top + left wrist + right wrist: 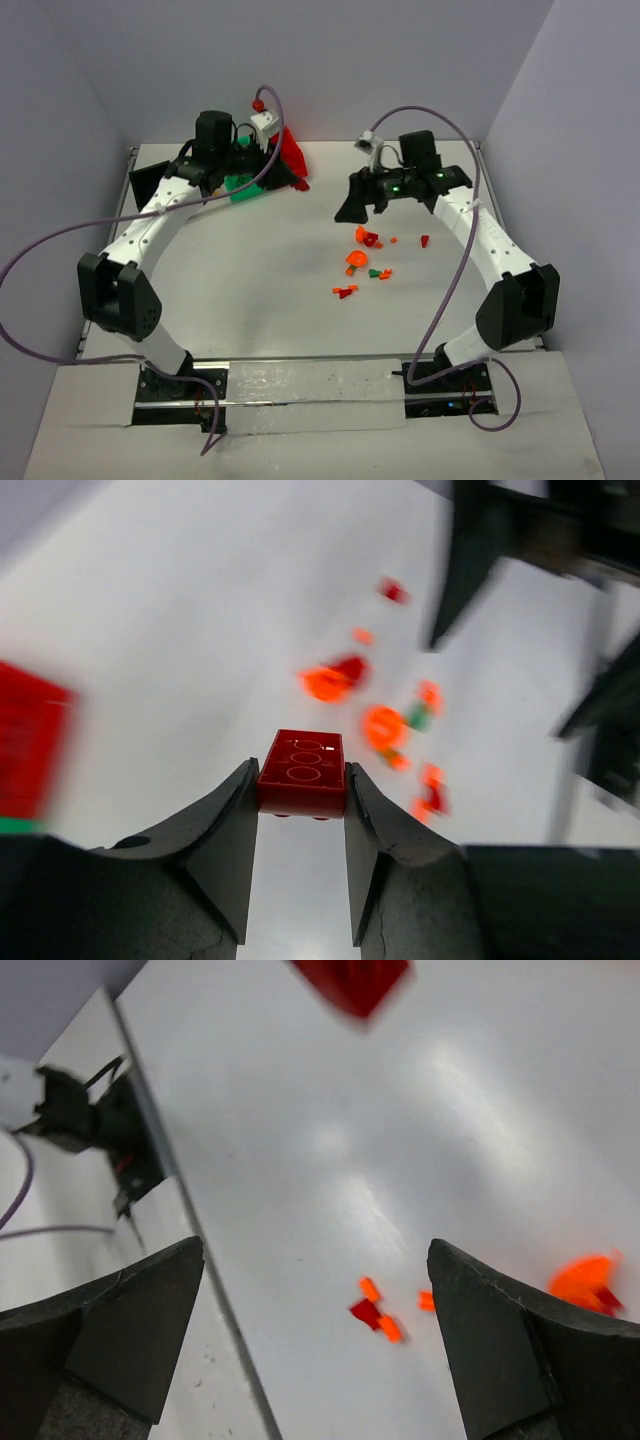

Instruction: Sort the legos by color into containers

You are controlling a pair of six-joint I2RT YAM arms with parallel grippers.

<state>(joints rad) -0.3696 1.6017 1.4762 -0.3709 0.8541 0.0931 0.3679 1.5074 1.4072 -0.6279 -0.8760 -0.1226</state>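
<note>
At eleven o'clock the left claw (300, 792) clamps a red brick (301, 768) beside the red bin (292, 152) and green bin (240, 187), contents hidden, while the right claw (315, 1250) gapes empty.

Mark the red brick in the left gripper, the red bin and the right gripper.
red brick (300, 770): left wrist view, studded top face.
red bin (292, 155): top view, its visible red wall.
right gripper (315, 1250): right wrist view, midway between its open fingertips.

Legos (365, 255) lie scattered on the table (260, 295), right of the containers (292, 155).
</note>
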